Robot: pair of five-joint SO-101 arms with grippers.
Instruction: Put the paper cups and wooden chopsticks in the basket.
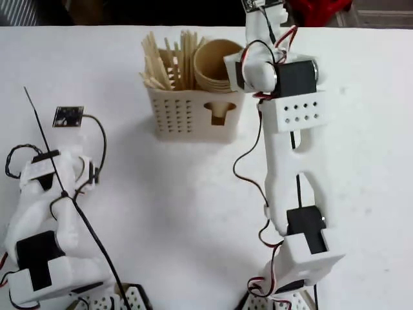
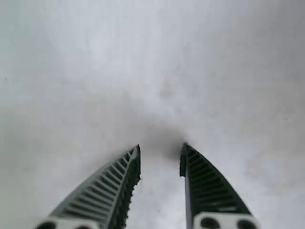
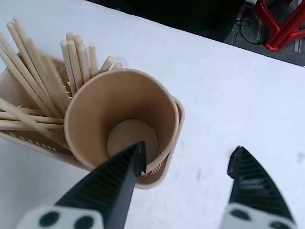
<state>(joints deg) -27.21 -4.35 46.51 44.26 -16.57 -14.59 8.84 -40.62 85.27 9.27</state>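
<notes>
A cream perforated basket [image 1: 193,113] stands at the back middle of the table. Several wooden chopsticks [image 1: 169,61] lean in its left half, and nested brown paper cups [image 1: 216,63] stand upright in its right half. The right arm [image 1: 287,161] stretches up to the basket's right side. In its wrist view my right gripper [image 3: 189,152] is open and holds nothing, just above the top cup [image 3: 121,119], one finger over the cup's rim and the other beyond the basket [image 3: 179,117]. The chopsticks [image 3: 38,81] fan out beside it. My left gripper [image 2: 160,150] is open over bare table.
The left arm [image 1: 39,213] is folded at the table's front left, with a small black board [image 1: 68,116] and its cable behind it. A thin black rod [image 1: 64,194] lies across that arm. White tabletop [image 1: 168,206] spreads between the arms.
</notes>
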